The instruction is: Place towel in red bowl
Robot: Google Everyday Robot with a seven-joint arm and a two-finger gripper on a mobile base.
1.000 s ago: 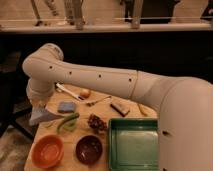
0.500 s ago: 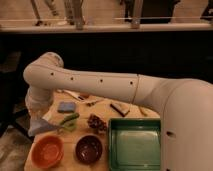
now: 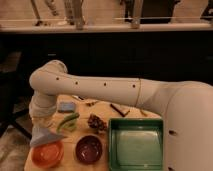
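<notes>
The robot arm point(image 3: 115, 90) takes up most of the frame, a thick white limb running from the lower right corner across the middle to an elbow at the centre left, then bending down toward the lower left. Behind it, a dark counter point(image 3: 107, 50) spans the upper half. Below the arm lies a wooden table point(image 3: 102, 111), filling the lower centre.

At the lower right of the table sits a green tray point(image 3: 136, 145), square and deep. Left of it, at the bottom centre, is a dark purple bowl point(image 3: 89, 149), and left of that, in the lower left corner, the red bowl point(image 3: 48, 154), orange-red in tone.

The towel point(image 3: 46, 136) is a grey-blue cloth hanging in a flared shape directly above the red bowl, its lower edge just over or touching the bowl's rim; which one is unclear. The gripper point(image 3: 44, 125) is at the end of the forearm in the lower left, right at the top of the towel, and it is pinched onto the cloth.

Just right of the towel lies a green curved object point(image 3: 67, 122). Above that is a blue sponge point(image 3: 66, 106). Near the tray's upper left corner is a brown pinecone-like item point(image 3: 95, 122). A dark stick-shaped thing point(image 3: 120, 110) lies above the tray.
</notes>
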